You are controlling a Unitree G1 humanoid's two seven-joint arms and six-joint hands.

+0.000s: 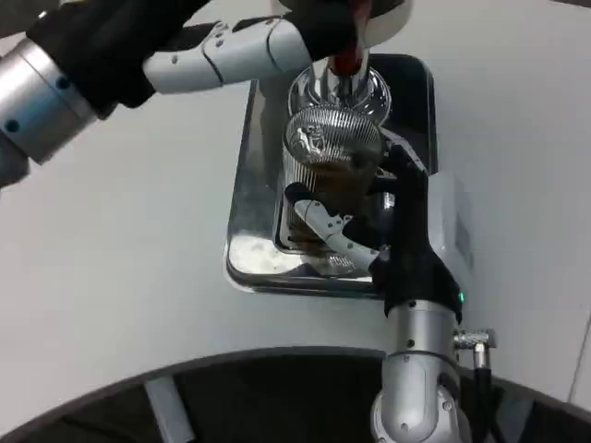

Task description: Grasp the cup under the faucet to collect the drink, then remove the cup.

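The cup (323,189) is held under the faucet (340,88) over the drip tray (247,231) by the right hand (369,231), fingers (323,221) wrapped around it, so drink is caught. The left hand (268,46) reaches the tap handle (349,41); its grip cannot be told.

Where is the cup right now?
The cup sits in the middle of the head view, held above the shiny metal tray, directly under the faucet, with the right hand wrapped around it.
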